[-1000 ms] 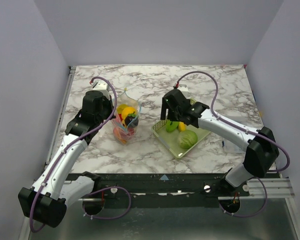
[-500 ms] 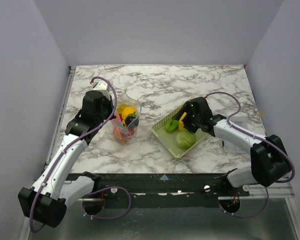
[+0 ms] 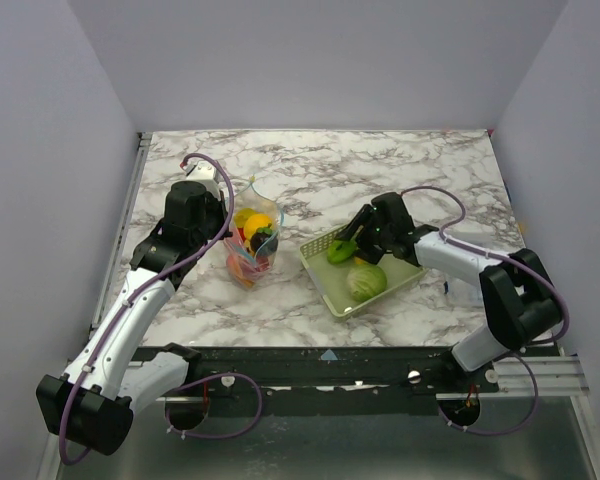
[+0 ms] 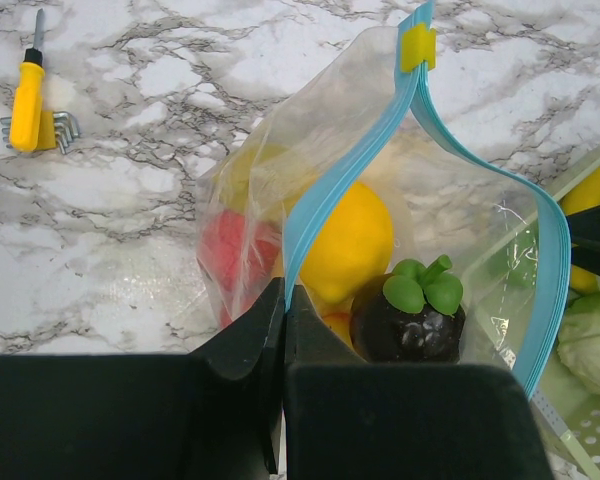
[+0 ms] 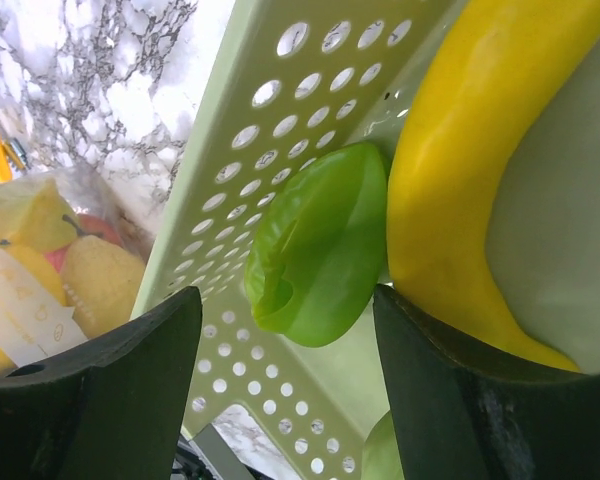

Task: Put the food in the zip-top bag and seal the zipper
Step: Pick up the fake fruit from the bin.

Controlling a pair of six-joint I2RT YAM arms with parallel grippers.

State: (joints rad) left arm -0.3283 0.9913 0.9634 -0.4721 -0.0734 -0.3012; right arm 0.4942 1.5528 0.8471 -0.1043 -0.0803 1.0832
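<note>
The left end effector [image 4: 283, 300] is pinched together on the zipper [image 4: 298, 240] edge of the zip-top bag [image 4: 280, 170]. This props the mouth up and open just ahead of it, so more pieces can drop in. A yellow fruit [image 4: 350, 240] and a dark mangosteen [image 4: 408, 320] already sit inside. The right end effector [image 5: 280, 330] hangs in the mesh basket [image 5: 270, 130] with its fingers apart. A green toy [image 5: 315, 245] lies between them and a yellow one [image 5: 470, 150] just beside, so the green toy is likely the next pick. Plain pale walls [image 3: 330, 60] hem in the white marbled worktop [image 3: 310, 160].
</note>
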